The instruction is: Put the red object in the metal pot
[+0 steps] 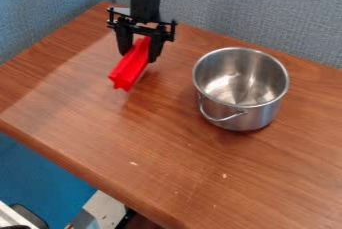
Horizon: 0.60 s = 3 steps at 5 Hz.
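Note:
The red object [130, 69] is a long bright red bar held slanted over the wooden table, left of the metal pot. My gripper [140, 55] points straight down over the bar's upper end, its black fingers shut on that end. The bar's lower end rests on or just above the tabletop; I cannot tell which. To the right stands the metal pot [242, 88], shiny and round, upright and empty, with a thin wire handle hanging at its front. A gap of bare wood separates the pot from the gripper.
The brown wooden table [94, 113] has its front edge running diagonally from the left down to the bottom right. A blue wall rises behind the arm. Floor and clutter show below the table's edge.

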Motion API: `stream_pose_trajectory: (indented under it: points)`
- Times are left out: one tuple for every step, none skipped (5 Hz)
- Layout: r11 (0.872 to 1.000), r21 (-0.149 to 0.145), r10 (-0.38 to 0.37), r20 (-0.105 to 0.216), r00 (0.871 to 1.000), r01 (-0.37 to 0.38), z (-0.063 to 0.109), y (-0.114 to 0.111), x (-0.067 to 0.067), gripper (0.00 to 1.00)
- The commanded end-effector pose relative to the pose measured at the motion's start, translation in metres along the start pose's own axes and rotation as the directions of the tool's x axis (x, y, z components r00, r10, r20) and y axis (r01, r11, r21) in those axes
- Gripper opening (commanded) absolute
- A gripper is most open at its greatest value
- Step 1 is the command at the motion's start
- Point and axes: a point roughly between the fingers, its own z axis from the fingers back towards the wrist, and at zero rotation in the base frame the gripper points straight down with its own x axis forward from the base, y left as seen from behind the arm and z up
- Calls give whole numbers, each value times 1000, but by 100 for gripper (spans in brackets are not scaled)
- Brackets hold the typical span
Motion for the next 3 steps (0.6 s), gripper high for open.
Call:
stream_pose_trajectory:
  points:
    - [1000,18,0,68,998,-1,23,4,6,0]
    - [1000,24,2,64,998,-3,23,6,7,0]
    - [1000,29,4,60,998,-6,23,8,8,0]
